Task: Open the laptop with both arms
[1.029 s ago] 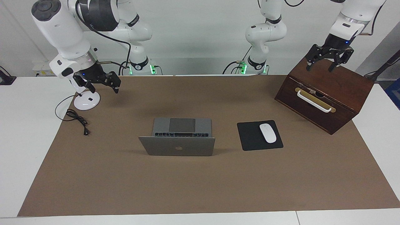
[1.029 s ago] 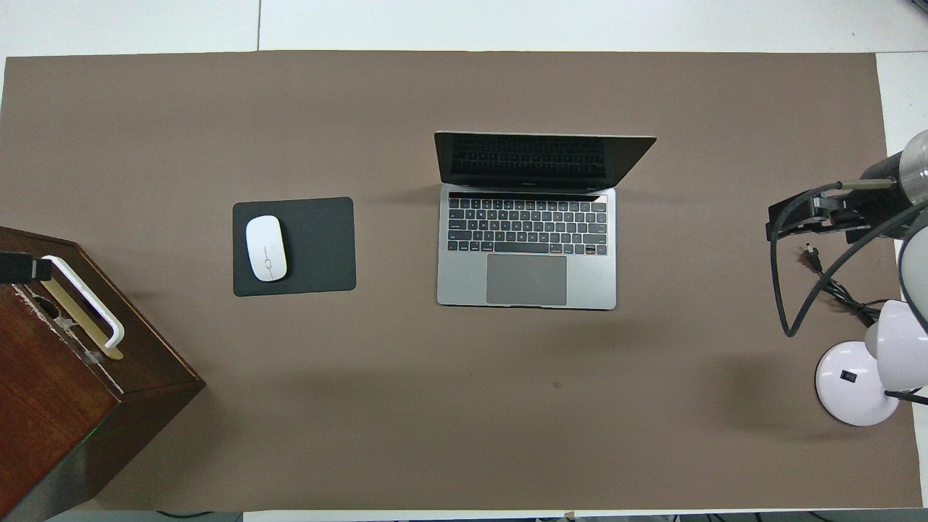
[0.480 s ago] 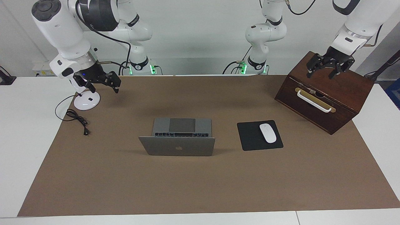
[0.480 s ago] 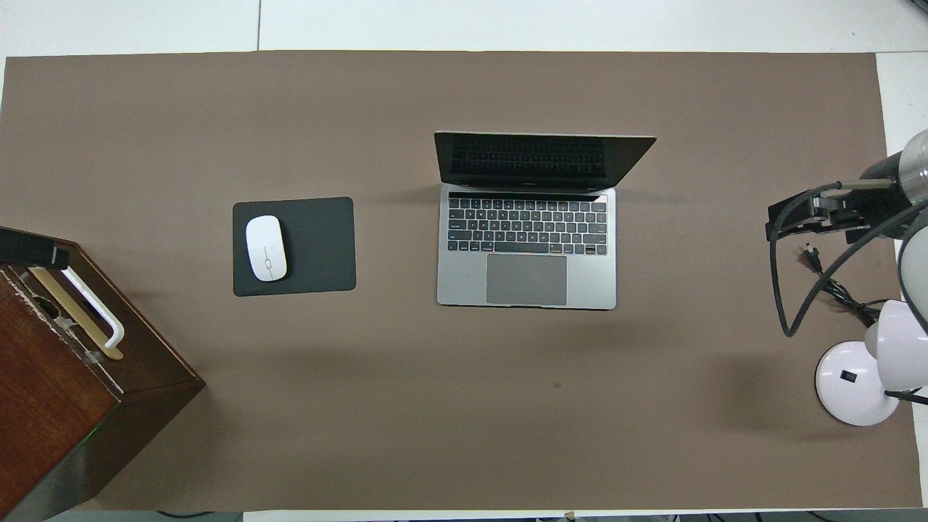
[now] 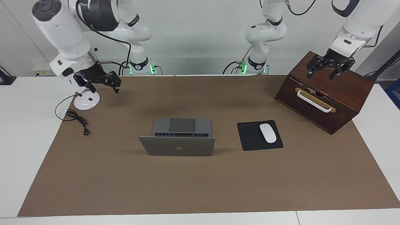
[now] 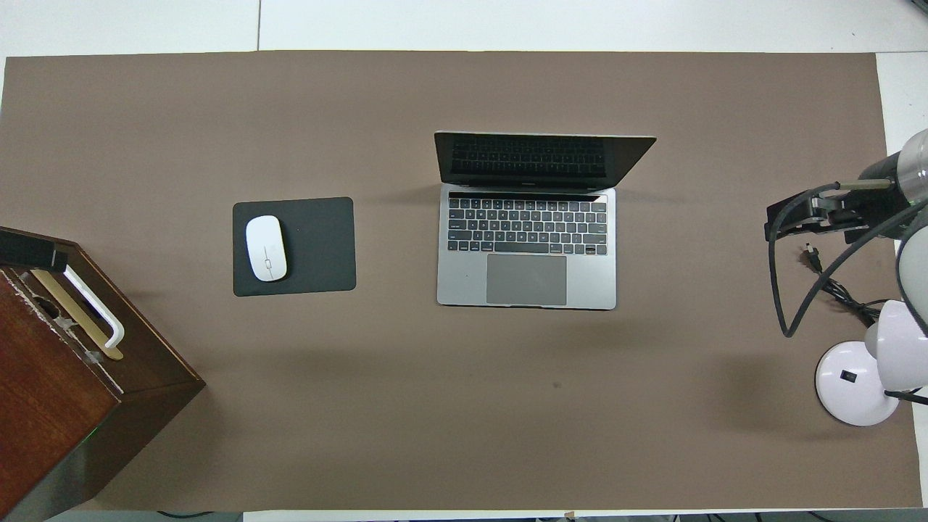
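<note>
The silver-grey laptop (image 5: 178, 147) stands open in the middle of the brown mat, its lid raised with the apple logo facing away from the robots. Its dark keyboard and grey trackpad show in the overhead view (image 6: 525, 246). My left gripper (image 5: 326, 69) is open and empty, up over the top of the wooden box, and only its edge shows in the overhead view (image 6: 25, 254). My right gripper (image 5: 101, 82) is open and empty, up over the mat beside the lamp base; it also shows in the overhead view (image 6: 805, 217). Both are well apart from the laptop.
A dark wooden box (image 5: 325, 93) with a white handle sits at the left arm's end. A black mouse pad (image 5: 250, 137) carries a white mouse (image 5: 267, 132) beside the laptop. A white lamp base (image 5: 87, 101) and a black cable (image 5: 76, 117) lie at the right arm's end.
My left gripper has shifted a little over the wooden box. The right gripper and the laptop have barely moved.
</note>
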Controlling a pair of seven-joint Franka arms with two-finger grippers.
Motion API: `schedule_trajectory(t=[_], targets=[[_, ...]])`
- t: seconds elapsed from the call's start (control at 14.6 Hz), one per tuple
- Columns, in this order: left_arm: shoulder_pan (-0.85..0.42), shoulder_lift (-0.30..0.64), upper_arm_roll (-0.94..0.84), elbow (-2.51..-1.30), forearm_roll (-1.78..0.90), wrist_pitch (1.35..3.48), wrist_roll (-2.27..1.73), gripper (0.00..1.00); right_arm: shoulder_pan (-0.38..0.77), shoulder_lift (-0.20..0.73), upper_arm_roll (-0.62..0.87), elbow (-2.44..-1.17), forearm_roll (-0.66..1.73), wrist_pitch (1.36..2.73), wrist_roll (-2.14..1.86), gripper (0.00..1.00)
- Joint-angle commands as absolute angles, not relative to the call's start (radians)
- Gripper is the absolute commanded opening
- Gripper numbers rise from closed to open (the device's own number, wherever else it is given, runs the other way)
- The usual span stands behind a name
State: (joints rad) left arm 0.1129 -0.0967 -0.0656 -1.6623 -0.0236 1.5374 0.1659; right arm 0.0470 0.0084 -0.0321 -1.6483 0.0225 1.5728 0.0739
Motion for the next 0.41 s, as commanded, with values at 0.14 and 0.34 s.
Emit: schedule_trajectory(t=[0.14, 0.34], targets=[[0.11, -0.081, -0.072, -1.634, -0.009, 1.522, 0.156, 1.0, 0.043, 0.008, -0.029, -1.638, 0.04, 1.559, 0.061, 1.0], [0.11, -0.081, -0.072, -1.634, -0.009, 1.519, 0.156, 1.0, 0.043, 0.008, -0.029, -1.638, 0.04, 1.559, 0.061, 1.0]])
